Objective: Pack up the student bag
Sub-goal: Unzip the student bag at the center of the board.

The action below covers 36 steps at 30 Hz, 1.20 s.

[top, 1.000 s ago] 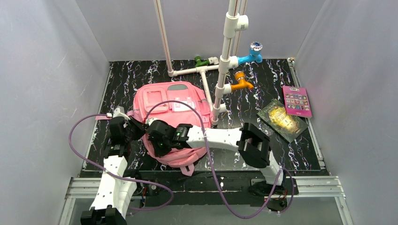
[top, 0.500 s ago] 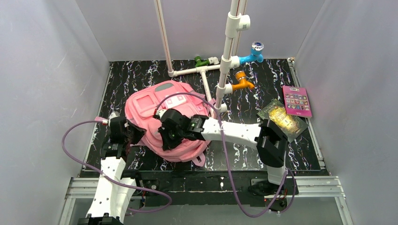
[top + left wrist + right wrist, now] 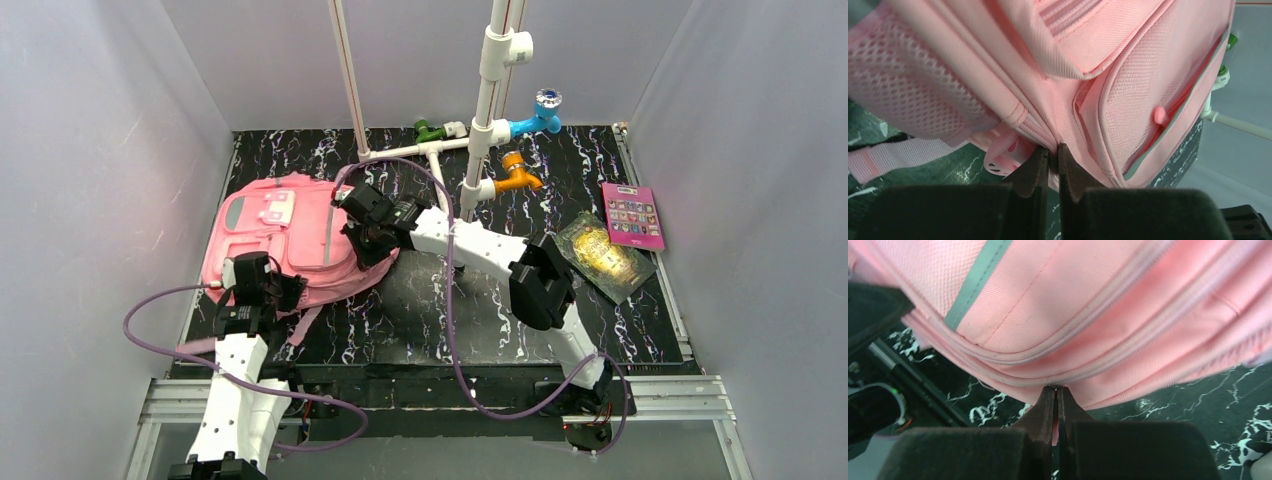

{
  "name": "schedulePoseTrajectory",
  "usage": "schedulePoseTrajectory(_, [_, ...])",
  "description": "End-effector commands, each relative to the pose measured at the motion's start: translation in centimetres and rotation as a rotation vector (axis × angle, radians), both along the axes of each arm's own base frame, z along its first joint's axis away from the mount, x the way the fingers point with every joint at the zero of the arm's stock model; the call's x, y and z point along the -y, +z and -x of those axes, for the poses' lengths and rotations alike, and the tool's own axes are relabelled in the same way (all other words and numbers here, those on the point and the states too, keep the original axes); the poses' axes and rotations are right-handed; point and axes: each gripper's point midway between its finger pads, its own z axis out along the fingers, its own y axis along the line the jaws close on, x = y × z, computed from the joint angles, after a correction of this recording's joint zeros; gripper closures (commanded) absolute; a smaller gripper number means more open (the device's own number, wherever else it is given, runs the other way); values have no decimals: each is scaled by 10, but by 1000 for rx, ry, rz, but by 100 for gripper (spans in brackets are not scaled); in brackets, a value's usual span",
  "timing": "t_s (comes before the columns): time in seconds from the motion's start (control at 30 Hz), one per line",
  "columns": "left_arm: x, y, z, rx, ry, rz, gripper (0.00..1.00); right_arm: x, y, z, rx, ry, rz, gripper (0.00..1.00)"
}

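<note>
Pinching the student bag (image 3: pixel 275 240) from two sides at once. Clamped tight with the left gripper (image 3: pixel 1053 150) on a thin seam at the near edge of the bag, just beside a mesh-backed strap (image 3: pixel 913 95) and a small pink loop (image 3: pixel 998 162); a small gap between the jaws, filled by the fabric. Clamped tight with the right gripper (image 3: pixel 1057 389) on the lowest seam of the bag's right-hand end, under two zip lines and a grey stripe (image 3: pixel 975 282).

Found, in the view from above, on the far left part of the table (image 3: pixel 420 320), seemingly part raised between the two grips, front pockets turned upward. Judged to lie with the long axis about left to right: one end at the right gripper, the other toward the left wall, the near long side at the left gripper. So, away and upward from the left hand, leftward from the right hand. Cannot tell if any zip is open; looks shut in the right wrist view.

Well apart to the right: a pink book (image 3: pixel 632 215) and a dark gold book (image 3: pixel 600 257), clearly nearer to the right arm. Probably calls for freeing the right hand for these and steadying the bag with the left.
</note>
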Motion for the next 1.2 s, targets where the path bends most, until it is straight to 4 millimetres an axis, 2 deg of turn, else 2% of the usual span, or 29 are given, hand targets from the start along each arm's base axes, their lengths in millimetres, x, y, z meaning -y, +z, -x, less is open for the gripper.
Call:
schedulePoseTrajectory(0.0, [34,-28,36,-175,-69,175,100,2,21,5,149,-44,-8,99])
schedulePoseTrajectory(0.13, [47,-26,26,-135,-77,265,100,-10,24,38,129,-39,-48,99])
schedulePoseTrajectory(0.2, [53,-23,21,-101,-100,298,100,-25,26,52,110,-24,-87,99])
schedulePoseTrajectory(0.27, [56,-23,19,-82,-116,309,100,-50,31,69,68,21,-152,99])
schedulePoseTrajectory(0.33, [58,-24,20,-80,-129,315,100,-77,42,82,37,67,-222,99])
schedulePoseTrajectory(0.4, [60,-24,21,-78,-141,320,100,-106,67,98,-14,135,-341,99])
schedulePoseTrajectory(0.47, [61,-27,22,-86,-142,323,100,-122,89,99,-34,150,-439,99])
schedulePoseTrajectory(0.53, [61,-26,22,-83,-144,319,100,-124,86,85,-27,118,-458,99])
schedulePoseTrajectory(0.6, [60,-24,20,-75,-152,305,100,-117,69,79,-57,93,-414,98])
schedulePoseTrajectory(0.67, [58,-21,17,-58,-176,277,100,-110,65,85,-39,111,-379,98])
schedulePoseTrajectory(0.8, [56,-21,17,-38,-221,226,100,-104,67,109,-38,198,-396,89])
schedulePoseTrajectory(0.9, [57,-22,17,-35,-253,208,100,-103,75,116,-31,244,-416,91])
schedulePoseTrajectory(0.97, [63,-19,16,-31,-281,237,100,-108,81,117,-19,256,-444,99])
schedulePoseTrajectory(1.03, [68,-14,15,-19,-299,257,100,-120,79,119,-48,268,-473,99])
schedulePoseTrajectory(1.17, [71,-1,12,19,-336,247,100,-152,91,152,-130,367,-569,99])
